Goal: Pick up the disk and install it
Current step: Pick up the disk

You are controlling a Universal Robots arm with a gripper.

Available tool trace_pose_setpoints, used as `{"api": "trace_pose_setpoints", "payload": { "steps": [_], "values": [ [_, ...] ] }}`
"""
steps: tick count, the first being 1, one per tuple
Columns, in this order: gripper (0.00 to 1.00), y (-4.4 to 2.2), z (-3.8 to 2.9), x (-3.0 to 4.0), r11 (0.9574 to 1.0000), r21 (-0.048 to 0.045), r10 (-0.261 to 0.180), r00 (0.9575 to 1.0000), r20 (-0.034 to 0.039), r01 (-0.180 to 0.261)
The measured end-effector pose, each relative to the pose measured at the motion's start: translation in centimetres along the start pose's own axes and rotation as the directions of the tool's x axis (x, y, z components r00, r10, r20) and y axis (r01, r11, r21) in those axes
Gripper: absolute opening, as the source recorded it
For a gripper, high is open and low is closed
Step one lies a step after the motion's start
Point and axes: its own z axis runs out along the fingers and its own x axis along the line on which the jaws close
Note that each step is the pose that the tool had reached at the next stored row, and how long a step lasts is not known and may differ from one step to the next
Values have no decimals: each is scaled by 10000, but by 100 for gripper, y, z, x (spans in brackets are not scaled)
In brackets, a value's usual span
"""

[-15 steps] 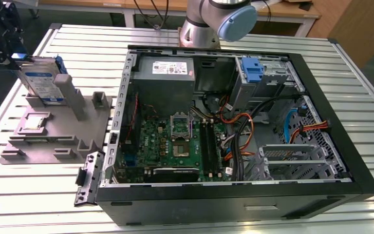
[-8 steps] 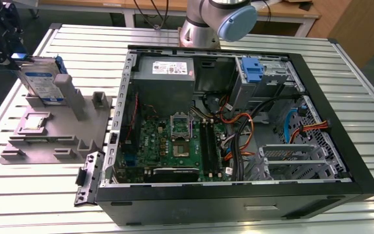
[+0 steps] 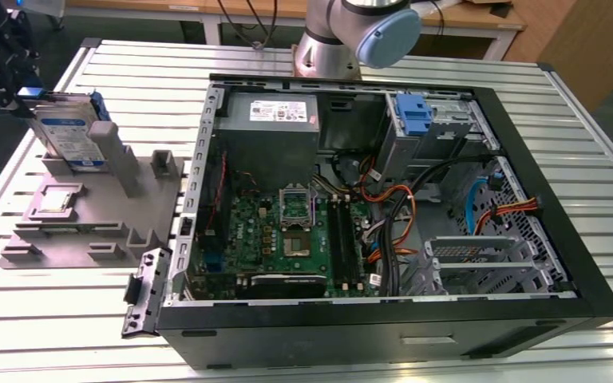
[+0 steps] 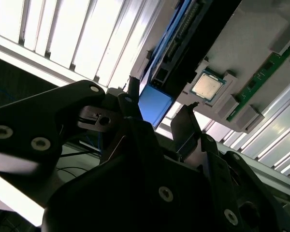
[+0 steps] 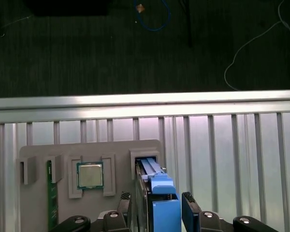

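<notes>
The open tower case [image 3: 594, 279] sits well away from the gripper [image 5: 158, 198]. A grey fixture [image 5: 38, 154] props the disk [image 5: 159, 193] on edge, I'd guess so the spread fingers can straddle it. It's right between them and doesn't look pinched. There's a CPU [image 5: 90, 175] just beside. The white-and-blue label [image 3: 73, 140] has print I can't make out.

Arm [image 3: 328, 44]: silver-grey metal tube, smooth, cylindrical; rounded joint housing closed by a pale blue cap [image 3: 389, 36]. Gripper [image 4: 158, 112] in the second wrist view: matte black, built of angular plate links; round silver screw heads [image 4: 166, 193] at pivots; faint sheen along link edges.
</notes>
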Motion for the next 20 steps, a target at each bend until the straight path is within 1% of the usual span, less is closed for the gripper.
{"api": "trace_pose_setpoints", "payload": {
  "steps": [4, 7, 9, 16, 20],
  "values": [
    [53, 1, 56, -48, 10000, -87, 9, 10000, -6, -9],
    [53, 0, 95, -57, 9998, -183, 21, 10000, -27, -22],
    [53, -1, 120, -55, 9998, -221, 25, 10000, -41, -26],
    [53, -8, 164, -52, 9997, -224, 8, 10000, -41, -9],
    [53, -11, 183, -50, 9996, -236, -178, 9998, -57, 177]
  ]
}}
